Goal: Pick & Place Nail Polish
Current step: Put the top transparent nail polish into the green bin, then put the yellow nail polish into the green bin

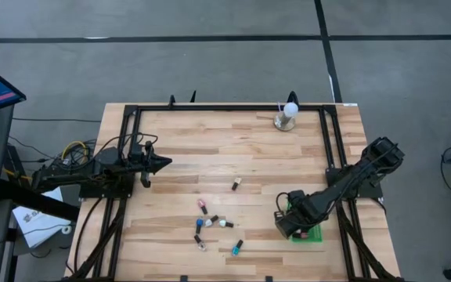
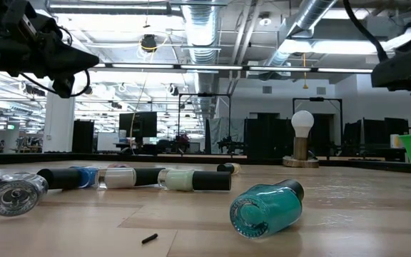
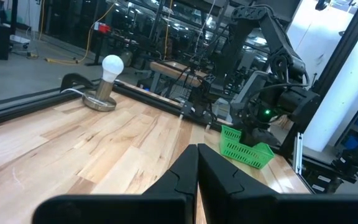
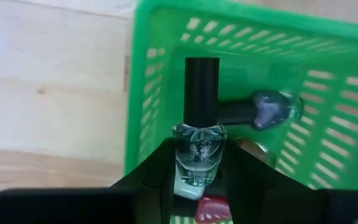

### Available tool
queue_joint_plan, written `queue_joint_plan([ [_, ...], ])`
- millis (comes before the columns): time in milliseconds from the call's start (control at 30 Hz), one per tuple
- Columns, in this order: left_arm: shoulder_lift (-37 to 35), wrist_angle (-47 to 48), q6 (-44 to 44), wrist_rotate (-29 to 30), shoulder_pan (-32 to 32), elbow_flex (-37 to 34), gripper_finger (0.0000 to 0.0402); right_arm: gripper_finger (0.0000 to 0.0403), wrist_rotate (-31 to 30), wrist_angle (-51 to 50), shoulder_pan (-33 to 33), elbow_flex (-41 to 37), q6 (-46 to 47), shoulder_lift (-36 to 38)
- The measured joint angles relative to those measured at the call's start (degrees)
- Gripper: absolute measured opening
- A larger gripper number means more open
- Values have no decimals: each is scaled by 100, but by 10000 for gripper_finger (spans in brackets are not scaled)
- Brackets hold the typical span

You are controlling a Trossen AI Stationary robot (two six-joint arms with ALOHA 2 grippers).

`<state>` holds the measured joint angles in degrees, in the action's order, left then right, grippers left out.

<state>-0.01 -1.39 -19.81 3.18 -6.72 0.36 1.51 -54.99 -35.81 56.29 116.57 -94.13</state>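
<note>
My right gripper point(image 4: 197, 163) is over the green basket point(image 4: 328, 93) at the table's right near side and is shut on a clear nail polish bottle with a black cap point(image 4: 201, 81). A dark-capped grey bottle point(image 4: 272, 109) and a red one point(image 4: 213, 208) lie in the basket. Several more bottles lie on their sides on the wood at the near middle point(image 1: 210, 222), among them a teal one point(image 2: 266, 207) and a clear one point(image 2: 16, 193). My left gripper point(image 1: 161, 163) is shut and empty above the table's left side. My right gripper pinches the clear bottle's glass body point(image 4: 197, 146) between its two fingers. The bottle lies along the fingers, its black cap sticking out past the fingertips. It is lifted clear, over the inside of the basket near one wall.
A white ball on a round metal base point(image 1: 288, 116) stands at the far edge, right of centre. One bottle point(image 1: 236, 184) lies apart from the cluster, toward the table's middle. A black frame rail point(image 1: 225, 108) runs around the tabletop. A small dark bit point(image 2: 148, 238) lies near the front edge.
</note>
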Motion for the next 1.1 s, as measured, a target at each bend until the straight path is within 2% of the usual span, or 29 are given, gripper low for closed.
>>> queue_joint_plan([
  [233, 0, 0, 0, 0, 0, 0, 1, 123, 0, 41, -7, 0, 0, 0],
  [533, 0, -2, 0, 0, 0, -2, 1, 124, -2, 50, -7, 0, 29, 0],
  [833, 0, -4, 0, 0, 0, -2, 1, 176, -2, 57, -2, 4, -17, 13],
  [1100, 0, -7, 0, 0, 0, -2, 1, 194, -110, -1216, 130, 643, -312, 598],
])
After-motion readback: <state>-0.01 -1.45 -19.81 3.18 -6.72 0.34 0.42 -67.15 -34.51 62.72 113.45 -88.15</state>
